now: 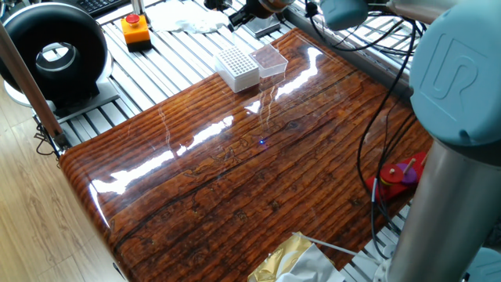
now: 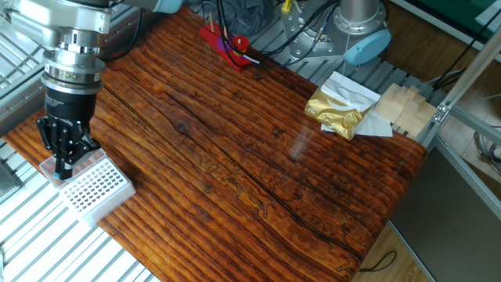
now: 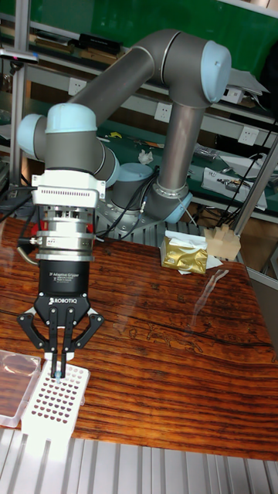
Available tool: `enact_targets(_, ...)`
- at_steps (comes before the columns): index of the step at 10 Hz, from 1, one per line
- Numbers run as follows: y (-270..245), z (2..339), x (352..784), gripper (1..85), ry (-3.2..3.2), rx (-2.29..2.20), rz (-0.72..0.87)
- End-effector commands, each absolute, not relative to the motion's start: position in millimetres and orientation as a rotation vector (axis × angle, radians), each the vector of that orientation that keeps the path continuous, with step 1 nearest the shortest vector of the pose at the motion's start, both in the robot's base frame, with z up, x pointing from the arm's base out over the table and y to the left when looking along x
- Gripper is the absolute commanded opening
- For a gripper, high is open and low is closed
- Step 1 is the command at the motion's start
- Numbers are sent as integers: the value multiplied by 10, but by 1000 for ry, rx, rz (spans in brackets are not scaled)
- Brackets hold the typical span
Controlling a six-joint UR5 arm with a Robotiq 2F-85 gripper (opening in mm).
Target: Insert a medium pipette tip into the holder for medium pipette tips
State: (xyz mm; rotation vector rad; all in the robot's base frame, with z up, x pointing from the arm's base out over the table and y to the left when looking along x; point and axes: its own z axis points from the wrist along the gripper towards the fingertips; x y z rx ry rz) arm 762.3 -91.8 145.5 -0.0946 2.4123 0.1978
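Observation:
The holder for medium pipette tips [image 1: 237, 67] is a white block with a grid of holes near the table's far edge; it also shows in the other fixed view [image 2: 95, 188] and the tall view [image 3: 52, 403]. My gripper [image 3: 59, 369] hangs tilted over the holder's near-left corner, fingers [image 3: 54, 351] pressed together. A thin pale medium pipette tip [image 3: 59, 375] pokes out below them, its point just above the holes. In the other fixed view the gripper [image 2: 66, 166] stands at the holder's back edge. In one fixed view only part of the gripper [image 1: 244, 11] shows at the top.
A clear plastic box [image 1: 271, 59] lies against the holder [image 3: 15, 377]. An orange button box [image 1: 135, 30] and a black round device [image 1: 53, 53] sit off the table. A gold foil bag [image 2: 337, 111], wooden blocks [image 2: 403, 106] and red tools [image 2: 225, 43] lie at the far side.

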Motion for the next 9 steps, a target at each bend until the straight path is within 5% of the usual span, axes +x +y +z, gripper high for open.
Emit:
enact_targets(1,-903,1595,7733,10,2340,-87,211)
enact_targets(9,-929,1729,7924,10,2241,-98,191)
